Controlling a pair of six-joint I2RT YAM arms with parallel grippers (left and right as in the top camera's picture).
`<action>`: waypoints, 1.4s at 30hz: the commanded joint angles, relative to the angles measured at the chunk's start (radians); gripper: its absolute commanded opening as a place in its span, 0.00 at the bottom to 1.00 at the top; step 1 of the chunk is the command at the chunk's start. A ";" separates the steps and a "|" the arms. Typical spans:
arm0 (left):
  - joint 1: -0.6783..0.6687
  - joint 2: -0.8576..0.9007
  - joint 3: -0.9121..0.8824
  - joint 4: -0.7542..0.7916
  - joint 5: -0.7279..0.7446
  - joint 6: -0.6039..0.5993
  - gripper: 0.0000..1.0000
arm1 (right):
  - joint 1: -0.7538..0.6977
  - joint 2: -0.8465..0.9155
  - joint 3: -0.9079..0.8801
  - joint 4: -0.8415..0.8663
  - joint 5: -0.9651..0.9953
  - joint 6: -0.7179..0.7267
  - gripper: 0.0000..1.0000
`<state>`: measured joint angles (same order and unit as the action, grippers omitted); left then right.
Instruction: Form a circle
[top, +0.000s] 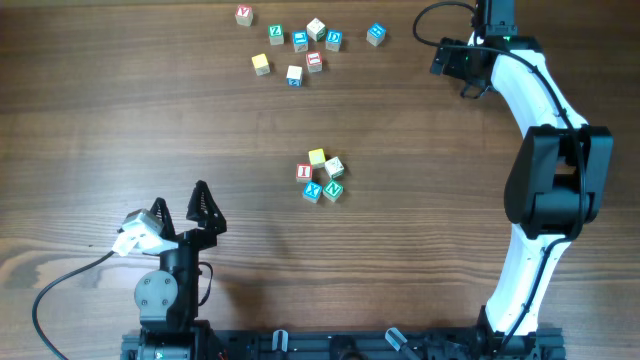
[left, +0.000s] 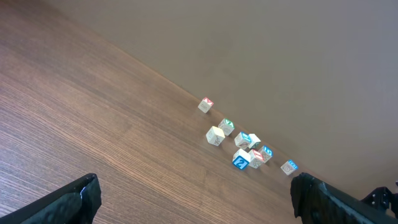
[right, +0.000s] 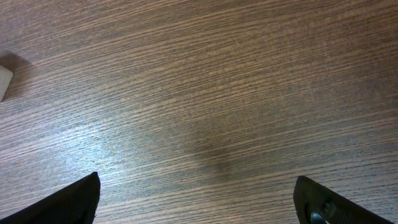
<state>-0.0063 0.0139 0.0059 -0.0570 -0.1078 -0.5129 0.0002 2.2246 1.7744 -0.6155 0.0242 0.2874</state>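
both jaws stand released, gripping nothing: left gripper (top: 183, 207) well below-left of the circle (top: 321, 176), right gripper (top: 458, 70) well above-right of it. it looks closed and tight, so forming seems done; next, i judge, simply keep clear.

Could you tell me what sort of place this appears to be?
Probably a robotics lab bench: a left arm and right arm at a wood-grain table, with a ring of five letter cubes and a loose scatter as props.

Wooden table (top: 120, 120) — ring of five cubes (top: 332, 167) mid-table, loose cubes (top: 300, 42) scattered far side
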 joint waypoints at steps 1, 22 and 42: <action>0.004 -0.008 0.000 -0.004 -0.019 0.019 1.00 | 0.000 0.012 0.000 0.002 0.009 0.001 1.00; 0.004 -0.008 0.000 -0.004 -0.019 0.019 1.00 | 0.180 -0.660 0.000 0.002 0.009 0.002 1.00; 0.004 -0.008 0.000 -0.004 -0.019 0.019 1.00 | 0.412 -1.032 -0.585 0.043 0.204 -0.034 1.00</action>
<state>-0.0063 0.0139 0.0059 -0.0570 -0.1081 -0.5129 0.4110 1.2331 1.3380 -0.5705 0.1036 0.2749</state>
